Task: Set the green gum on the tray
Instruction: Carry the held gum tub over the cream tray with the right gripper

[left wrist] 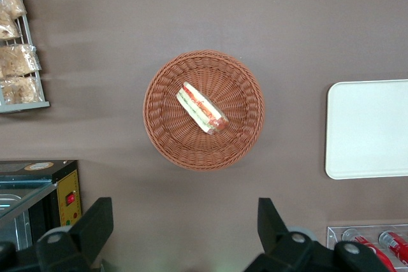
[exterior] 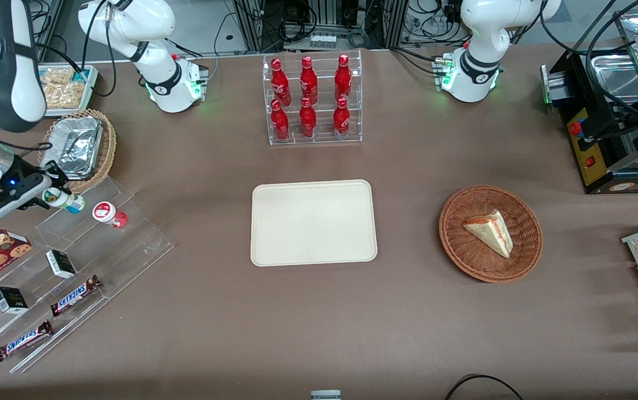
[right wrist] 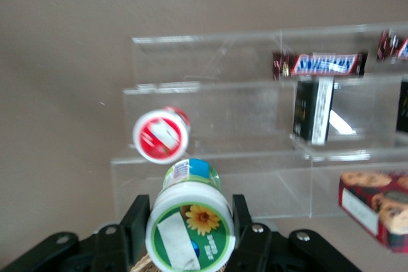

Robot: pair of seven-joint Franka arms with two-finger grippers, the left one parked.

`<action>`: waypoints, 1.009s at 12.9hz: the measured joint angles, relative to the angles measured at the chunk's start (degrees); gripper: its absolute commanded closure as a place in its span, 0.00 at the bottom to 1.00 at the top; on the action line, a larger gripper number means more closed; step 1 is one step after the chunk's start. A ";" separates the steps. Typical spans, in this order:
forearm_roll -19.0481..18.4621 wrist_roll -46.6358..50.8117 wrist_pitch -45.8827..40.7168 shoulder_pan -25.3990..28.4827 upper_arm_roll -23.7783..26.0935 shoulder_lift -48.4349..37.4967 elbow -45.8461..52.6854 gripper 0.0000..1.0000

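My gripper [right wrist: 189,221] is clamped on the gum [right wrist: 190,224], above the clear shelf. It's small, light, hard and smooth. I hold it by the lid.

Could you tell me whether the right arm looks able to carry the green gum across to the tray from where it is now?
Probably yes. The gripper is shut on the green gum, held above the clear stepped shelf, and only bare table separates it from the tray.
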 measured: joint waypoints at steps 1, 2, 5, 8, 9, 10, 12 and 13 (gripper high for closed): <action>0.00 2.15 -2.81 2.03 0.08 -0.44 2.09 1.00; 0.00 4.89 -5.71 4.37 0.14 -0.68 4.22 1.00; 0.07 15.97 -12.46 11.95 0.31 -0.64 8.37 1.00; 1.23 28.79 -13.24 20.79 0.43 -0.31 9.34 1.00; 2.38 33.13 -13.24 23.38 0.48 0.11 9.50 1.00; 3.47 37.64 -13.24 25.87 0.51 0.90 9.86 1.00; 5.32 46.54 -13.15 30.75 0.66 3.87 12.20 1.00; 6.44 50.77 -13.05 33.19 0.72 6.14 14.28 1.00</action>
